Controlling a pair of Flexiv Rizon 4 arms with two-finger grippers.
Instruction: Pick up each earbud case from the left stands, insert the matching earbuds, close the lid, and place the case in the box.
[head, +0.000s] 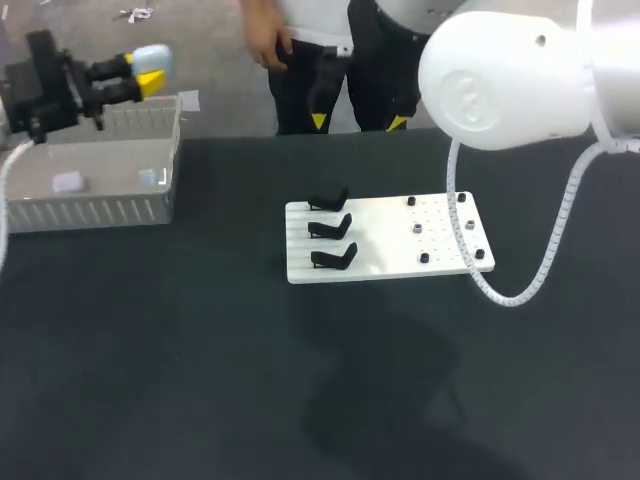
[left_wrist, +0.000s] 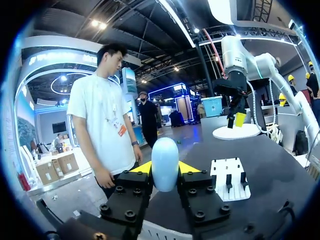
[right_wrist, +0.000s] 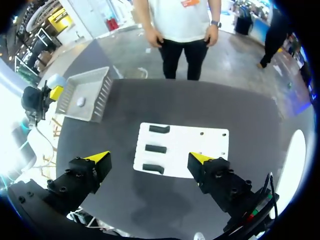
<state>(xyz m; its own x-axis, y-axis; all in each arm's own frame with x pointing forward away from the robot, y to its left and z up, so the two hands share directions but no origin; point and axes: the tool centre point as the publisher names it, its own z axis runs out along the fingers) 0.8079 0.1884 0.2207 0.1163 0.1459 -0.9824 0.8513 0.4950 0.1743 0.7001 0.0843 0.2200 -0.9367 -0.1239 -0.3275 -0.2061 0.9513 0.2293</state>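
Observation:
A light blue earbud case (head: 152, 62) with its lid closed is held between the yellow tips of my left gripper (head: 146, 76), above the far rim of the clear box (head: 130, 212). In the left wrist view the case (left_wrist: 165, 164) stands upright between both fingers of the gripper (left_wrist: 165, 169). Three black stands (head: 331, 228) on the white board (head: 400, 245) carry nothing. My right gripper (right_wrist: 149, 159) hangs open high above the board (right_wrist: 210, 145), nothing between its fingers; its tips also show in the head view (head: 358, 122).
A small pale object (head: 68, 182) lies inside the box (right_wrist: 95, 85). Several small dark studs (head: 440, 228) sit on the board's right half. A person stands beyond the table's far edge. A white cable (head: 545, 255) loops down from my right arm beside the board.

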